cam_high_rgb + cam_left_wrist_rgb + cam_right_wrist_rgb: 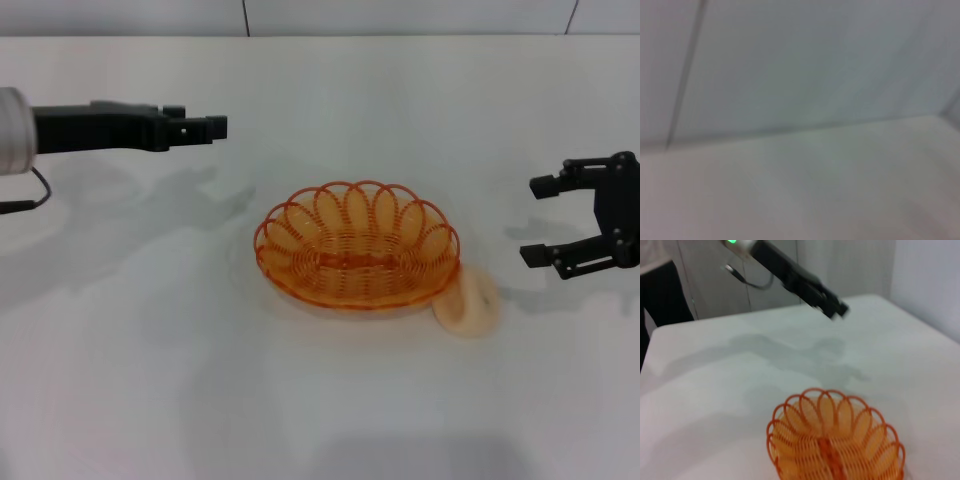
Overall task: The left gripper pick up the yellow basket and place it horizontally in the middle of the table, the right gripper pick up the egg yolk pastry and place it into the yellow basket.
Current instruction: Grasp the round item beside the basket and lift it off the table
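While the yellow basket [357,245] sits mid-table, the egg yolk pastry [468,302] waits outside; the right gripper [540,220] gapes empty near the right edge, and the left gripper [200,128], its grip unclear, holds nothing.

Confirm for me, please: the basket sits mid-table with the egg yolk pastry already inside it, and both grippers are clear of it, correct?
Not quite. The egg yolk pastry is not inside the yellow basket; it lies on the table against the basket's outer wall, on the robot's right, as the head view shows. The rest holds: the basket sits mid-table, and the left gripper and right gripper are both clear of it.
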You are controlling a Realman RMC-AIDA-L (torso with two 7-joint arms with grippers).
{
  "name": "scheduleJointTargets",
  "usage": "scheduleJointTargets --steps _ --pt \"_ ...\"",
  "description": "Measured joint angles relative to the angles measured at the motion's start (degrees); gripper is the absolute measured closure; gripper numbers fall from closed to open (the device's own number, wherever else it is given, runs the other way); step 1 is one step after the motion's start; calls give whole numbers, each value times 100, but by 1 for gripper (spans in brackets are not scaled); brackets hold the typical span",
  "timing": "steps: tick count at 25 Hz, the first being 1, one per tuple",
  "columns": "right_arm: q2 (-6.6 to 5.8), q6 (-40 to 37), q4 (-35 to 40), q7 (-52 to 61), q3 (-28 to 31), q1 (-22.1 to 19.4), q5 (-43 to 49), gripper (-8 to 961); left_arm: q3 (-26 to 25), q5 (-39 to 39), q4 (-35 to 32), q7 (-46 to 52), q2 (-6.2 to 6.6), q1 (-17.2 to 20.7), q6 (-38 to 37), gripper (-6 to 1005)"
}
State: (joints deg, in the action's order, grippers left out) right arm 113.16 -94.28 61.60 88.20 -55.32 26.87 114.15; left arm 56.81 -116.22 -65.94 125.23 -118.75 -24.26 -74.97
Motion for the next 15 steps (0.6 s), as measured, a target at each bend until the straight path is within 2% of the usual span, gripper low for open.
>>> scheduleJointTargets --steps 4,8,12,15 --pt "71 -227 563 912 -22 47 477 138 -345 855 316 -1824 89 278 -446 295" --pt "139 -372 925 1738 -111 188 984 140 -997 1225 1067 -3298 196 322 -1134 294" --pt "156 -512 1116 2601 -327 409 1441 142 -1357 1184 1726 -4678 299 349 -1980 292" --pt "179 -577 1224 3102 -579 568 1728 143 -1341 898 1914 -5021 384 372 -2267 291"
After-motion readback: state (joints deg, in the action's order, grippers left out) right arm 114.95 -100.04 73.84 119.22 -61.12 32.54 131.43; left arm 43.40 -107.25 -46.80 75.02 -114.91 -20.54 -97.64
